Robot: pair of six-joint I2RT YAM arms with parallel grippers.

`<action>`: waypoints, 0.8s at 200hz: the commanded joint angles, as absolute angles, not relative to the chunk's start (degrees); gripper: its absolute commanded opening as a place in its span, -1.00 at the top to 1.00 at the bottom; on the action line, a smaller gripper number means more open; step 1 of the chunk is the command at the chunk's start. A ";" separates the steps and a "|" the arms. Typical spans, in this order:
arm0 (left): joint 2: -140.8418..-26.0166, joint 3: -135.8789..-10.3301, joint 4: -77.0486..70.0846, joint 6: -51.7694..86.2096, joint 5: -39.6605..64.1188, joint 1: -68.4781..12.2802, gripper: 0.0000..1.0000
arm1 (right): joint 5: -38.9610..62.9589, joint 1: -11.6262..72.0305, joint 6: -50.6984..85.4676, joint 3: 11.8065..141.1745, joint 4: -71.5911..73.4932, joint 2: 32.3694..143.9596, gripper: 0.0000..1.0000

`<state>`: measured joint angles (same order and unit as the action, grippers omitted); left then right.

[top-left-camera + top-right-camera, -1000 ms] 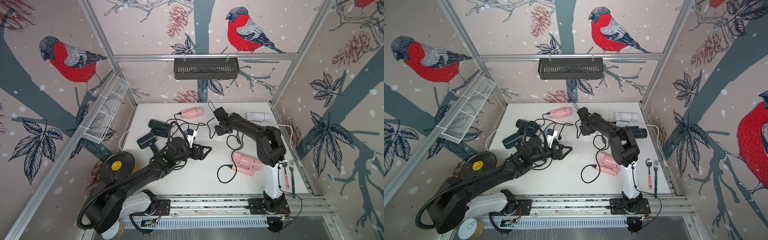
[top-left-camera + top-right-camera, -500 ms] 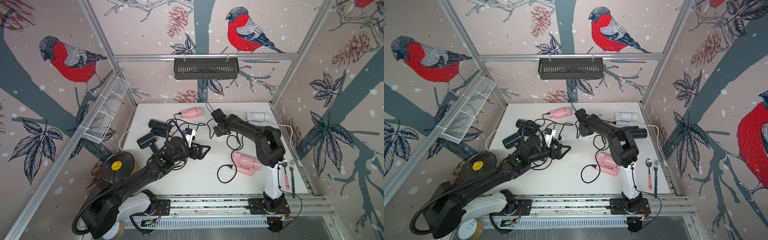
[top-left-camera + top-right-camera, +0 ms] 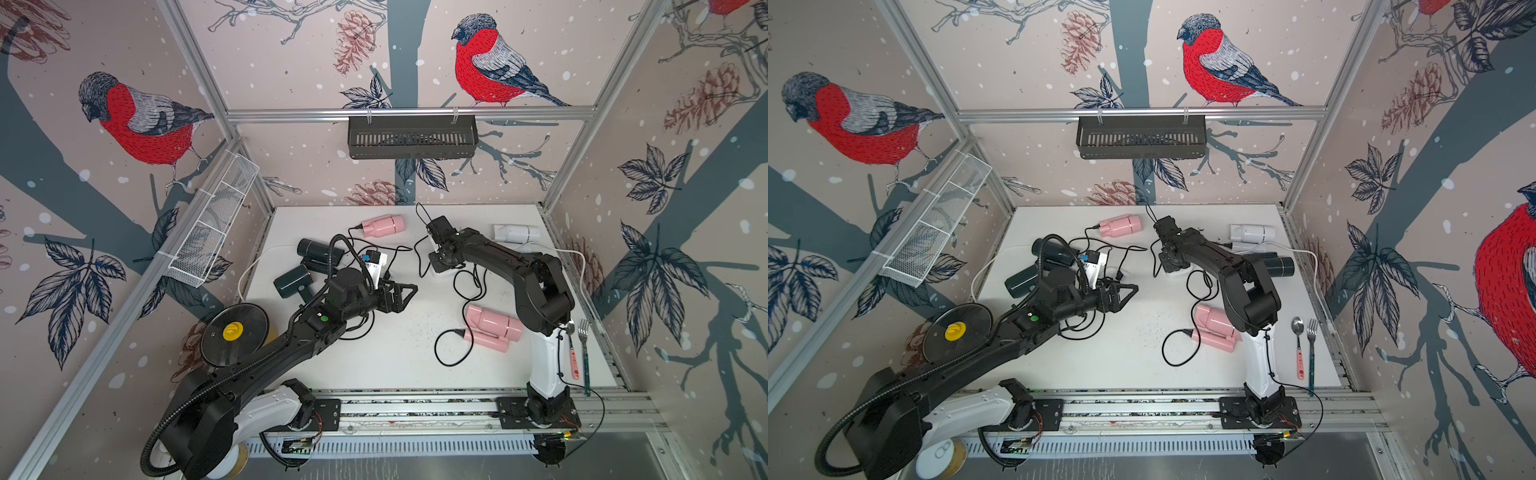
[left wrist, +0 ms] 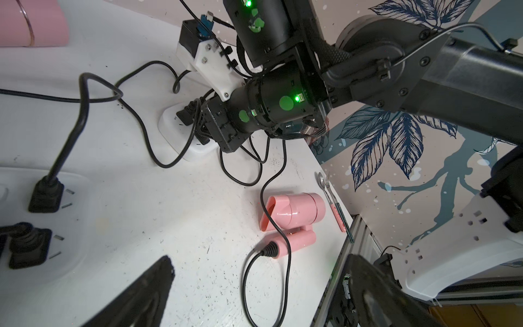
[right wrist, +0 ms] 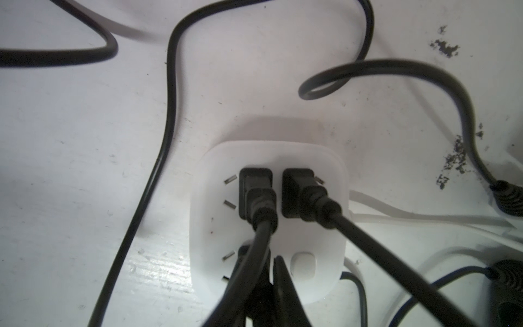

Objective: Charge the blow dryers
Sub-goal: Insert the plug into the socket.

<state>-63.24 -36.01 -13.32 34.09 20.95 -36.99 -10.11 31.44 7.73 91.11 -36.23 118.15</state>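
- Bird-patterned walls enclose a white surface (image 3: 374, 365); a black basket (image 3: 411, 137) hangs on the back rail and a wire rack (image 3: 212, 220) on the side wall
- Blow dryers lie scattered on the surface: back pink dryer (image 3: 382, 225), white dryer (image 3: 515, 232), two dark dryers (image 3: 318, 249) beside the left arm, folded pink dryer (image 3: 492, 326) near the right arm's base, third dark dryer (image 3: 1279, 266) by the right wall
- Right power strip (image 5: 311, 235): two plugs (image 5: 256, 192) seated, a third partly hidden at the right tool (image 5: 272, 276), whose jaws are nearly closed; whether they pinch that plug cannot be told
- Left power strip (image 4: 93, 203): at least two plugs in
- Left tool (image 3: 405, 293): jaws spread wide, empty, hovering mid-surface
- Progress, as judged: most cords plugged, last plug being seated or checked
- Spoon (image 3: 573, 353), fork (image 3: 585, 353) and lid (image 3: 235, 332) lie at the edges, untouched
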 commanded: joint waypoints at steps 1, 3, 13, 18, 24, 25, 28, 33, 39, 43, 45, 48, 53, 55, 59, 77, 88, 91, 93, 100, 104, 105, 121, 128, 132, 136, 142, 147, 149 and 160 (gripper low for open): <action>-62.84 -37.13 -12.36 32.75 21.35 -36.43 -0.94 | -9.55 31.69 8.00 92.16 -40.00 118.30 0.81; -62.77 -37.17 -12.32 32.71 21.40 -36.38 -0.94 | -9.39 31.70 8.00 92.23 -39.93 118.23 0.81; -62.53 -37.13 -12.21 32.54 21.40 -36.25 -0.94 | -8.70 31.66 8.16 92.46 -39.52 117.98 0.80; -62.51 -37.09 -12.36 32.55 21.44 -36.17 -0.94 | -8.24 31.70 8.22 92.51 -39.40 117.72 0.80; -62.56 -36.85 -12.53 32.60 21.51 -36.13 -0.94 | -7.58 31.65 8.35 92.70 -39.29 117.46 0.79; -62.57 -36.88 -12.59 32.60 21.52 -36.08 -0.94 | -7.48 31.65 8.39 92.71 -39.29 117.40 0.79; -62.53 -36.78 -12.71 32.68 21.65 -36.03 -0.94 | -7.21 31.64 8.43 92.71 -39.21 117.28 0.79; -62.57 -36.80 -12.89 32.82 21.78 -35.88 -0.94 | -6.86 31.64 8.43 92.83 -39.13 117.10 0.79; -62.74 -36.76 -13.15 32.86 21.95 -35.78 -0.94 | -6.46 31.66 8.51 93.03 -38.96 116.77 0.79; -62.82 -36.78 -13.25 32.77 21.95 -35.71 -0.94 | -6.15 31.69 8.50 93.07 -38.83 116.63 0.79; -62.81 -36.82 -13.27 32.71 21.94 -35.62 -0.94 | -6.04 31.72 8.41 93.12 -38.76 116.54 0.79; -62.87 -36.96 -13.34 32.71 22.01 -35.59 -0.94 | -5.78 31.71 8.43 93.27 -38.79 116.54 0.79; -62.85 -37.12 -13.33 32.68 22.06 -35.39 -0.94 | -5.57 31.67 8.35 93.49 -38.92 116.38 0.79; -62.89 -37.21 -13.29 32.65 22.13 -35.28 -0.94 | -5.54 31.65 8.35 93.57 -39.00 116.44 0.79; -62.94 -37.34 -13.35 32.53 22.19 -35.15 -0.94 | -5.53 31.64 8.35 93.74 -39.17 116.51 0.79; -63.51 -37.31 -13.79 31.40 21.99 -34.58 -0.94 | -7.53 32.07 8.75 91.87 -38.06 115.87 0.80; -63.87 -36.86 -14.00 30.77 21.87 -34.20 -0.94 | -9.04 32.26 8.87 89.91 -36.98 115.27 0.82; -63.88 -36.64 -14.23 30.70 21.86 -34.14 -0.94 | -9.60 32.26 8.94 89.38 -36.35 114.96 0.83; -63.83 -36.41 -14.28 30.61 21.77 -34.11 -0.94 | -10.07 32.26 8.98 88.99 -35.96 114.74 0.84; -63.86 -35.23 -15.93 30.65 21.52 -34.04 -0.94 | -10.25 31.98 9.39 87.91 -34.55 114.07 0.85; -64.00 -34.50 -17.77 31.15 21.53 -33.81 -0.94 | -8.70 31.68 9.44 87.85 -34.37 114.09 0.85; -64.04 -34.21 -18.25 31.35 21.58 -33.69 -0.94 | -8.18 31.62 9.38 87.92 -34.41 114.08 0.85; -64.05 -32.27 -24.23 33.60 28.01 -30.62 -0.93 | -6.10 31.29 7.93 88.99 -32.31 115.49 0.86; -63.44 -33.00 -20.45 31.73 27.37 -30.50 -0.93 | -6.38 31.22 8.69 90.51 -33.95 116.69 0.89; -63.13 -33.29 -18.75 31.00 26.30 -30.44 -0.93 | -5.03 31.22 8.72 91.78 -35.43 117.31 0.90; -62.94 -33.52 -17.90 30.59 25.78 -30.30 -0.93 | -4.51 31.34 8.58 91.99 -35.58 117.32 0.90; -62.80 -33.51 -17.88 29.93 26.11 -30.09 -0.93 | -4.89 31.86 8.56 91.67 -34.84 116.75 0.88; -62.73 -33.54 -18.48 29.99 26.42 -29.88 -0.93 | -5.52 32.33 8.57 91.37 -34.60 116.35 0.87; -62.79 -33.56 -18.70 30.15 26.45 -29.82 -0.94 | -5.62 32.38 8.55 91.43 -34.66 116.32 0.87; -63.37 -34.21 -19.63 30.29 27.55 -29.86 -0.93 | -6.38 32.93 8.99 91.48 -35.30 116.30 0.87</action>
<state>-63.07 -33.17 -16.56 31.51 25.04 -30.28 -6.42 31.68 8.67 90.94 -35.64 116.88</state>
